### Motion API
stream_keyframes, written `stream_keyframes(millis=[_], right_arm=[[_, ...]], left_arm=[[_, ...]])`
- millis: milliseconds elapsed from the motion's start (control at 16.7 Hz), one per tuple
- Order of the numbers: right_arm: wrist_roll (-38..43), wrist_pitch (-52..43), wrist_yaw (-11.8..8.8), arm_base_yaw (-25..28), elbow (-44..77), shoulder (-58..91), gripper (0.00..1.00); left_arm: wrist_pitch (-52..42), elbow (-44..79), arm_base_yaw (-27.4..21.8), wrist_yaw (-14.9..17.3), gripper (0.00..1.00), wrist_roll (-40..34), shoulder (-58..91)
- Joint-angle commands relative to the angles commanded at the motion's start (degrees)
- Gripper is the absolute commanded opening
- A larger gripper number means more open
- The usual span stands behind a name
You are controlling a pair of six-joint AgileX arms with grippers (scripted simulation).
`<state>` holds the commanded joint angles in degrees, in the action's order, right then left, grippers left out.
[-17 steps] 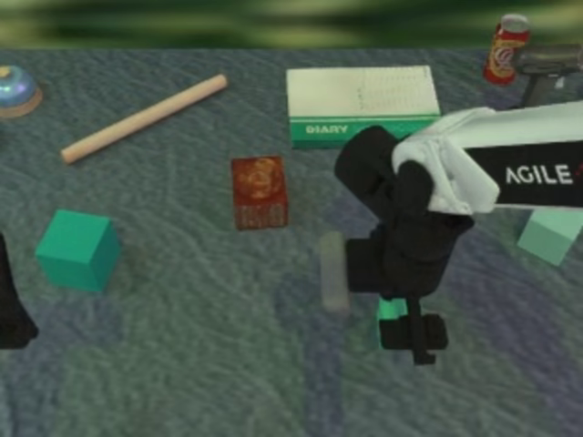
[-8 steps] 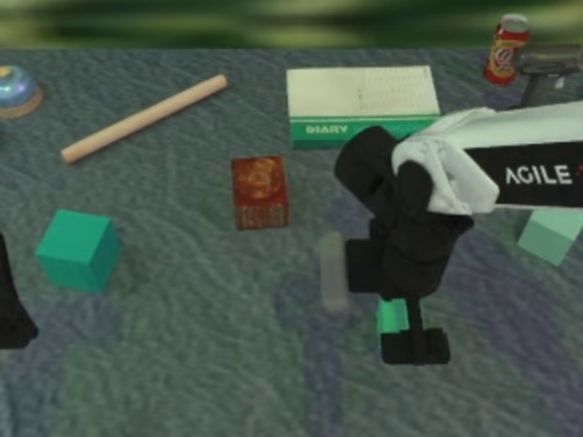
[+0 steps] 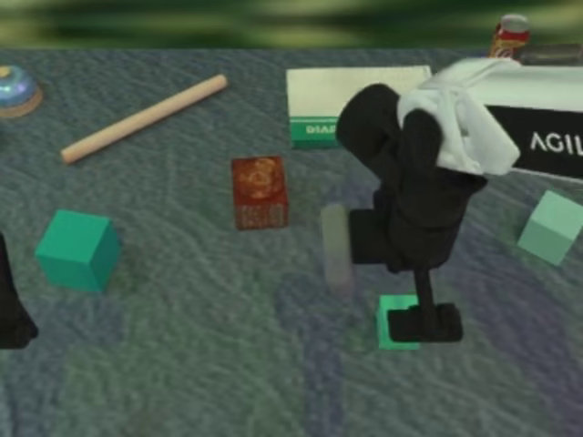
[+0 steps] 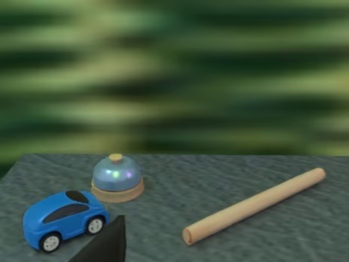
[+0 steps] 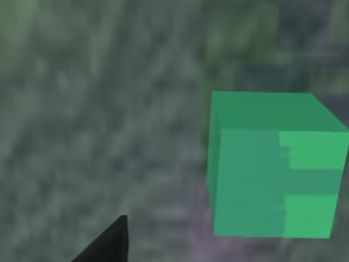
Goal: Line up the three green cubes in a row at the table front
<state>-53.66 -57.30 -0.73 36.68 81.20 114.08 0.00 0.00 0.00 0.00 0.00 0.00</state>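
Note:
The smallest, bright green cube [image 3: 393, 324] rests on the table [image 3: 200, 364] right of centre near the front. My right gripper [image 3: 426, 322] hangs open just above it, overlapping its right side. In the right wrist view the cube [image 5: 267, 164] stands apart from the one dark fingertip [image 5: 112, 240] that shows. The large teal-green cube [image 3: 77, 249] sits at the left. Farther right lies the pale mint cube [image 3: 551, 228], beside the right arm. My left gripper [image 3: 9, 319] stays parked at the left edge, open, with one fingertip [image 4: 106, 243] in its wrist view.
A red-brown patterned block [image 3: 260, 191] stands mid-table. A wooden rod [image 3: 144, 118], a diary book [image 3: 319, 100], a bell [image 3: 14, 89] and a can [image 3: 510, 35] line the back. A blue toy car [image 4: 64, 218] sits near the bell.
My right gripper has let go of the bright green cube and risen; the arm swung toward the back, uncovering the mint cube. The left arm has not moved.

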Motion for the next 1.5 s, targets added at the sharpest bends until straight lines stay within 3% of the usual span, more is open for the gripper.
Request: stream_keyframes(millis=[480,720,1140,1260,1500], right_arm=[[0.1,-2.7,0.0,-1.0,2.2,-1.2,1.00],[1.0,-3.8,0.2,-9.1,5.8,1.7,1.00],[3.8,-6.1,0.8,-29.5,13.7,7.8,1.00],[4.2,-6.2,0.9,-32.0,14.9,8.5,1.00],[4.2,-6.2,0.9,-32.2,14.9,8.4,1.00]], left_arm=[[0.0,0.0,0.0,0.0,1.00,0.0,0.0],[0.0,0.0,0.0,0.0,1.00,0.0,0.0],[0.0,0.0,0.0,0.0,1.00,0.0,0.0],[0.0,0.0,0.0,0.0,1.00,0.0,0.0],[0.0,0.0,0.0,0.0,1.00,0.0,0.0]])
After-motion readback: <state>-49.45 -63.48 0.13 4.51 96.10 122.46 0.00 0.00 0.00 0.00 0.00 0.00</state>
